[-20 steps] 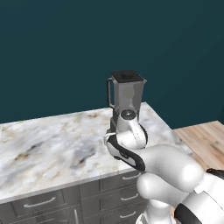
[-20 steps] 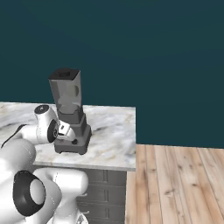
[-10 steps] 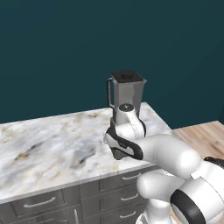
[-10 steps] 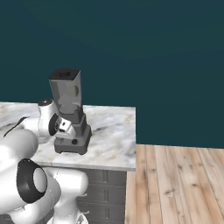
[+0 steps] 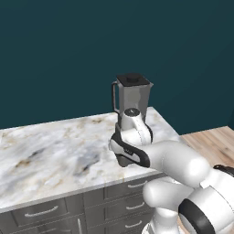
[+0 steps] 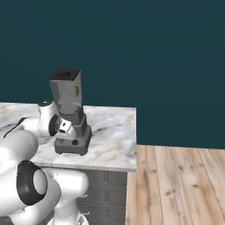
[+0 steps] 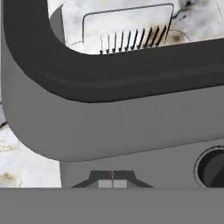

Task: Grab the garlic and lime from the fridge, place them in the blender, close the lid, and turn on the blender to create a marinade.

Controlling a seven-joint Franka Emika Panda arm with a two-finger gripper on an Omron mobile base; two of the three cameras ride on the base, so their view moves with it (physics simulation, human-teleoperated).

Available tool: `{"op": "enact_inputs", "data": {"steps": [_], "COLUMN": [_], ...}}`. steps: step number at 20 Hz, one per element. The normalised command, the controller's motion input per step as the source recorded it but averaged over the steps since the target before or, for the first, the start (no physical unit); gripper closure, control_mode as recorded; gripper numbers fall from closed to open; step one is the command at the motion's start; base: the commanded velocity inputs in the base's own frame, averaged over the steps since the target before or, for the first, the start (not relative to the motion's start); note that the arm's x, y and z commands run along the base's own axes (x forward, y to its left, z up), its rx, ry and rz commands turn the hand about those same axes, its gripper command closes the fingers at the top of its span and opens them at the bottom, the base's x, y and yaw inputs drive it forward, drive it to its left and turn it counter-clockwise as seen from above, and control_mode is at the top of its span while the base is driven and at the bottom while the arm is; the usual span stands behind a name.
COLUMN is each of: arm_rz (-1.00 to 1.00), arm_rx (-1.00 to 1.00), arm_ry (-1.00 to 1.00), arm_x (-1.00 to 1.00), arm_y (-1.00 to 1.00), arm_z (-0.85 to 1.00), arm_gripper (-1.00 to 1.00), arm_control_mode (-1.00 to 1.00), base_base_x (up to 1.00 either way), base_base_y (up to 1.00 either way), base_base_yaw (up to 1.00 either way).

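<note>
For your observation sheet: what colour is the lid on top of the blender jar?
Black. The lid caps the smoky-clear blender jar; the left base view shows it best.

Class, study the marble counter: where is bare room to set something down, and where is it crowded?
The counter lies bare from its left edge up to the arm, and a narrower strip runs between the blender and the counter's right edge. It is crowded at the blender's base, where the tool presses close.
</note>
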Motion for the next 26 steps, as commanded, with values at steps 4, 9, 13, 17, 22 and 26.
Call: {"op": "enact_inputs", "data": {"steps": [4,9,13,17,22,26], "arm_rz": [0.0,0.0,0.0,0.0,0.0,0.0], "arm_rx": [0.0,0.0,0.0,0.0,0.0,0.0], "arm_ry": [0.0,0.0,0.0,0.0,0.0,0.0], "arm_x": [-0.2,-0.03,0.0,0.0,0.02,0.1], "arm_y": [-0.04,-0.01,0.0,0.0,0.0,0.0], "arm_z": [-0.01,0.0,-0.07,-0.23,-0.27,-0.31], "arm_gripper": [1.0,1.0,1.0,1.0,1.0,1.0], "arm_control_mode": [-1.0,-1.0,-1.0,-1.0,-1.0,-1.0], "base_base_x": [0.0,0.0,0.0,0.0,0.0,0.0], "base_base_y": [0.0,0.0,0.0,0.0,0.0,0.0], "base_base_yaw": [0.0,0.0,0.0,0.0,0.0,0.0]}}
